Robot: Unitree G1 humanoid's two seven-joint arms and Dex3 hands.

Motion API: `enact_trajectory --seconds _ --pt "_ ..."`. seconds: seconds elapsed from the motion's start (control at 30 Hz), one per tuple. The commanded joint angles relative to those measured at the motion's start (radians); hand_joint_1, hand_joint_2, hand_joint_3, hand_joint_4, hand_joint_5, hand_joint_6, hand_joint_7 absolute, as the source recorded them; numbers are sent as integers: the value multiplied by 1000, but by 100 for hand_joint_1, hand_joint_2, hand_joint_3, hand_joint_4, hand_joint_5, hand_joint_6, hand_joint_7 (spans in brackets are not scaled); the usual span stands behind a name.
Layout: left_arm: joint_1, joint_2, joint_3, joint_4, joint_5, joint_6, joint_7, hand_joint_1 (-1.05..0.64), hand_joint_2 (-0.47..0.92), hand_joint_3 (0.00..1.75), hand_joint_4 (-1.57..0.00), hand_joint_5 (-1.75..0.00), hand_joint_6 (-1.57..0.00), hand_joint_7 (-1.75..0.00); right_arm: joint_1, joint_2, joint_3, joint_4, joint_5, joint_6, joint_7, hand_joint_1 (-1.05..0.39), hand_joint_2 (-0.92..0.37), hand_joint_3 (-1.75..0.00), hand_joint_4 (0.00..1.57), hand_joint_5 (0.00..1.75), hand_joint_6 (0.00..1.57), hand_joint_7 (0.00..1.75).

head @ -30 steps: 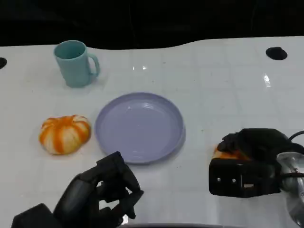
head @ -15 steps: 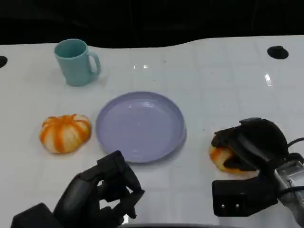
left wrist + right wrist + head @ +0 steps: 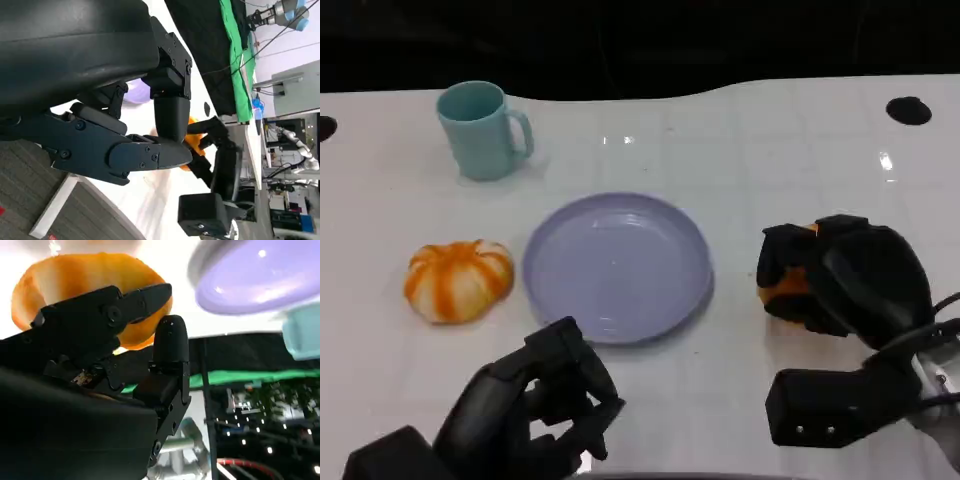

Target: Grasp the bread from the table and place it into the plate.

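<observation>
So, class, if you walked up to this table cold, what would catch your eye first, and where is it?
First, the robot's right hand at the right of the table, gripping an orange-and-white bread beside the lilac plate. That plate sits mid-table with nothing in it. A second striped bread lies on the plate's other side, with a teal mug beyond it.

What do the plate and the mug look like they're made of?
The plate looks like glossy lavender plastic or melamine: even colour, soft highlights, moulded rings. The mug looks matte teal, plastic or glazed ceramic; its dull, even surface does not show which.
</observation>
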Motion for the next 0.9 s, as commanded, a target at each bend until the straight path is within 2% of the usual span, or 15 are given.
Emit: enact_trajectory --seconds 0.03,0.07,0.13,0.37,0.67,0.9 --pt "9 9 5 -11 2 10 11 -54 92 41 -66 -175 -45 -174 21 3 -33 -71 25 -1 8 -18 -37 -120 97 175 80 160" --pt "8 9 6 -8 3 4 9 -55 92 41 -66 -175 -45 -174 23 5 -39 -88 31 0 15 -16 -32 -127 97 175 76 168" --pt "7 10 7 -4 6 -3 8 -55 92 41 -66 -175 -45 -174 25 10 -50 -118 46 -5 25 -14 -27 -134 99 175 76 173" --pt "5 7 5 -6 -6 9 6 -53 92 41 -66 -175 -45 -174 12 30 -86 -188 94 -41 48 -15 -17 -152 104 175 79 172" --pt "1 2 1 7 -2 -2 7 -52 92 42 -65 -175 -44 -175 -20 71 -98 -262 128 -58 124 -22 -15 -161 105 175 77 174" --pt "1 1 -4 16 15 -25 10 -53 92 42 -65 -175 -44 -175 -76 135 -68 -218 170 -86 194 -17 -16 -160 103 175 76 174"
